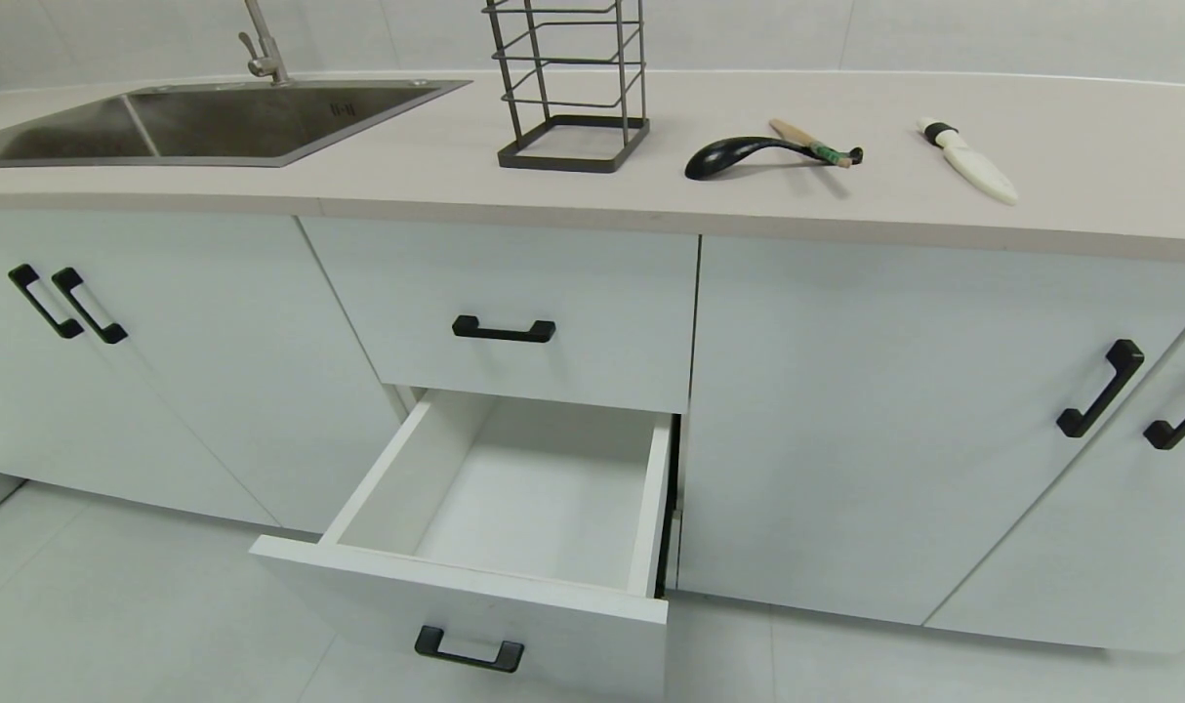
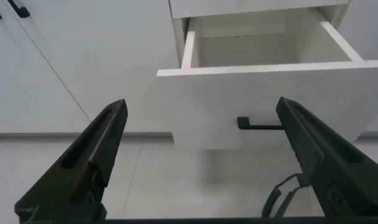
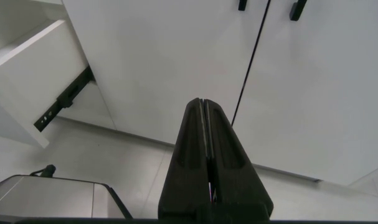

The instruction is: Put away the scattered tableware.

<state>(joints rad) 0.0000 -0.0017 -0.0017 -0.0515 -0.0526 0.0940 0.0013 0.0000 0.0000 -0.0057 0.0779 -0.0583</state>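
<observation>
On the counter lie a black spoon, a wooden-handled utensil with a green band touching the spoon's handle end, and a white knife with a black band further right. The lower drawer stands pulled out with nothing inside; it also appears as the drawer with its black handle in the left wrist view. My left gripper is open, low near the floor, facing the drawer front. My right gripper is shut with nothing in it, facing the cabinet doors.
A dark wire rack stands on the counter left of the spoon. A steel sink with a tap sits at the far left. A closed drawer is above the open one, with closed cabinet doors on both sides.
</observation>
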